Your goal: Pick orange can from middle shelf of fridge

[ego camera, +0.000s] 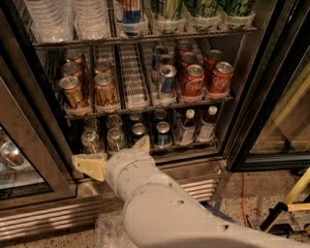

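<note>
The fridge (pixel 264 92) stands with its door open. The middle shelf (pixel 145 108) is a wire rack split into lanes. Several orange cans stand in its two left lanes; the front ones are the left orange can (pixel 73 92) and a second one (pixel 105 89). My gripper (pixel 109 150) is open and empty. It hovers below the middle shelf, in front of the bottom rack, under the orange cans and apart from them. One cream finger (pixel 89 165) points left and the other (pixel 143 142) points up. My white arm (pixel 160 208) fills the lower middle of the view.
An empty lane (pixel 133 77) lies right of the orange cans, then blue-and-silver cans (pixel 167 80) and red cans (pixel 193 80). Small silver cans (pixel 90 141) and bottles (pixel 185 127) fill the bottom rack. Clear bottles (pixel 48 19) and green cans (pixel 167 12) stand above. The open glass door (pixel 29 160) is at the right.
</note>
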You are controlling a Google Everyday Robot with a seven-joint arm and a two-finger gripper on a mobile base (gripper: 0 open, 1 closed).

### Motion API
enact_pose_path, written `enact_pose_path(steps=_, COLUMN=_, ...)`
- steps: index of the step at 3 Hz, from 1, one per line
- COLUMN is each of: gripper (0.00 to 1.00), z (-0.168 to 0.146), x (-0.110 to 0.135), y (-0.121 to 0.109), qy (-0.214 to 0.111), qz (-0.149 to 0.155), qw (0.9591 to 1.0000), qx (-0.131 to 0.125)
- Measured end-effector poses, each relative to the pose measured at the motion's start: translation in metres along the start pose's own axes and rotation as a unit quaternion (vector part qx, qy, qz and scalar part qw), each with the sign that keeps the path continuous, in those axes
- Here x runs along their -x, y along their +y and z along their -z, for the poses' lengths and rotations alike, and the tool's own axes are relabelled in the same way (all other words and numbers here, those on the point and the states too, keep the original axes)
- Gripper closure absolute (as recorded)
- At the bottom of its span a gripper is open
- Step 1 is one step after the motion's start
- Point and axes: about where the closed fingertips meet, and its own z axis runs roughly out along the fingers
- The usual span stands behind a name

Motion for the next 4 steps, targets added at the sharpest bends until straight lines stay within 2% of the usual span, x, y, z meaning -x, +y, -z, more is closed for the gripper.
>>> enact_pose_path(steps=1, gripper=0.0, z=-0.009, x=0.009, y=0.006, qy=-0.019, qz=-0.006, qw=0.9998, qx=0.009)
enact_pose_path(steps=2, gripper=0.0, z=-0.037, x=0.032, y=0.01, qy=-0.069, qz=-0.013, qw=0.9972, qx=0.025)
enact_pose_path(steps=3, gripper=0.0, z=-0.07, x=0.056, y=0.012, qy=-0.121, qz=-0.012, qw=0.9923, qx=0.024)
enact_pose_path(steps=4, gripper=0.0, z=-0.096, x=0.076, y=0.019, qy=-0.161, qz=-0.001, qw=0.987, qx=0.001)
